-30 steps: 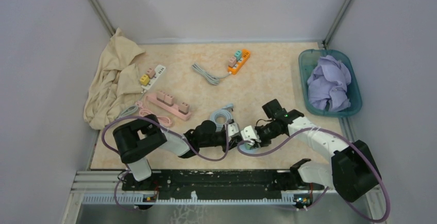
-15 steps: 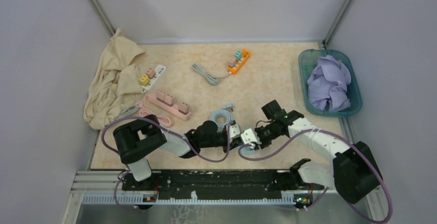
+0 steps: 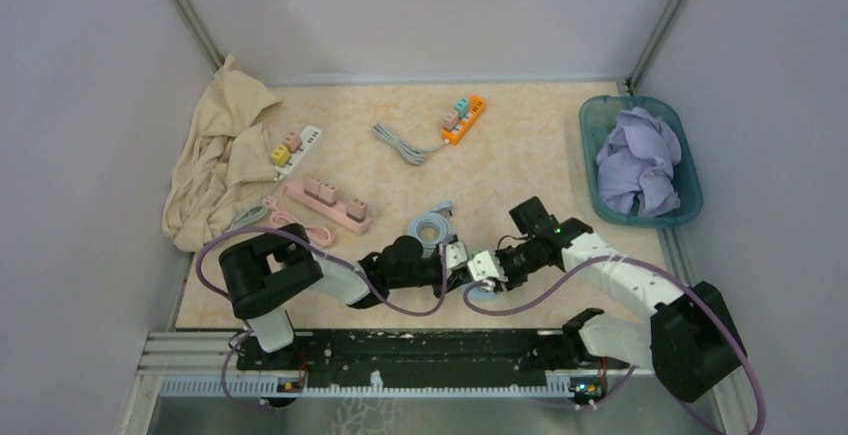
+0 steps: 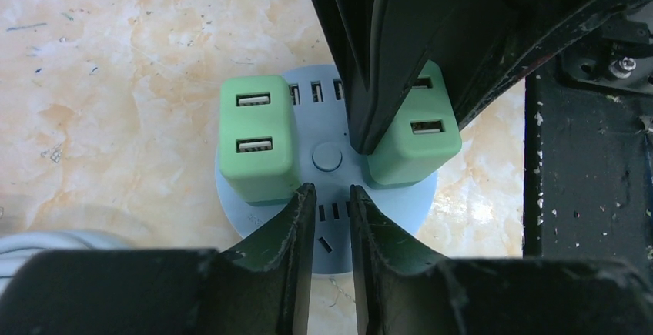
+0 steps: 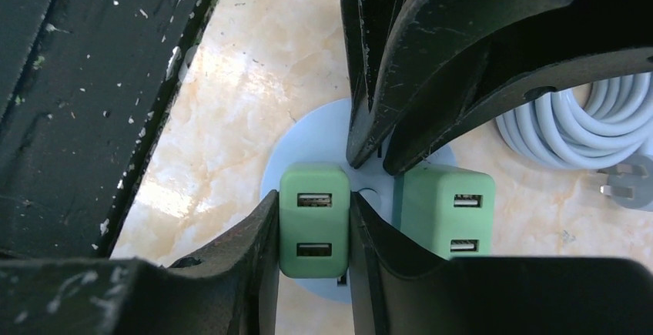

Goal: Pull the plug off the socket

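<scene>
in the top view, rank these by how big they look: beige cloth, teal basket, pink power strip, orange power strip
1. beige cloth
2. teal basket
3. pink power strip
4. orange power strip

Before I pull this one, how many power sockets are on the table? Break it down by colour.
White strip: 1
Pink strip: 1
Orange strip: 1
Blue round socket: 1
Total: 4
</scene>
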You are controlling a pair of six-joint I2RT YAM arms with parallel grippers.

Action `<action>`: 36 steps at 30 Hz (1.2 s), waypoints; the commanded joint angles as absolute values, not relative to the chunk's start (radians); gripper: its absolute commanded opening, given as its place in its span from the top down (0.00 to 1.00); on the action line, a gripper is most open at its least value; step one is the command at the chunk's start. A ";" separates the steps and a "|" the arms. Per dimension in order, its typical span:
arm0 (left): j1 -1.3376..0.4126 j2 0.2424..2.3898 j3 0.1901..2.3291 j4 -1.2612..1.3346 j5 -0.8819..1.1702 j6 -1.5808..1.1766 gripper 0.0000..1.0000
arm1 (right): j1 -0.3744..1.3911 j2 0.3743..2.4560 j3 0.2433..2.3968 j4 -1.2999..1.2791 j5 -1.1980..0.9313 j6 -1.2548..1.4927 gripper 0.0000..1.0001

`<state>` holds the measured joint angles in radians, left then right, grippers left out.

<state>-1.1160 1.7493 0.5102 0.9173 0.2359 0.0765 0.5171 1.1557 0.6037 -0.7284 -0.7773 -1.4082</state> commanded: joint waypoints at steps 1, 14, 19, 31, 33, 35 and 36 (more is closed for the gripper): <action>-1.147 1.804 0.470 0.666 0.250 0.151 0.71 | 0.558 1.064 0.544 -0.695 -0.646 -1.394 0.98; -1.163 1.739 0.452 0.654 0.253 0.149 0.67 | 0.577 1.137 0.625 -0.647 -0.747 -1.245 0.98; -1.163 1.729 0.430 0.690 0.262 0.141 0.61 | 0.551 1.130 0.600 -0.714 -0.774 -1.379 0.98; -1.162 1.582 0.403 0.761 0.177 0.128 0.43 | 0.551 1.099 0.567 -0.796 -0.755 -1.546 0.97; -1.162 1.530 0.394 0.764 0.157 0.123 0.42 | 0.551 1.099 0.568 -0.805 -0.758 -1.560 0.97; -1.163 1.476 0.387 0.755 0.139 0.114 0.41 | 0.551 1.100 0.566 -0.808 -0.763 -1.567 0.97; -1.163 1.458 0.382 0.751 0.126 0.103 0.41 | 0.551 1.100 0.565 -0.810 -0.767 -1.571 0.97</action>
<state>-1.1568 1.5425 0.4015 0.7895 0.1791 0.1249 0.5579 1.1084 0.5762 -0.7406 -0.7677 -1.5063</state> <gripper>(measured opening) 0.583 0.318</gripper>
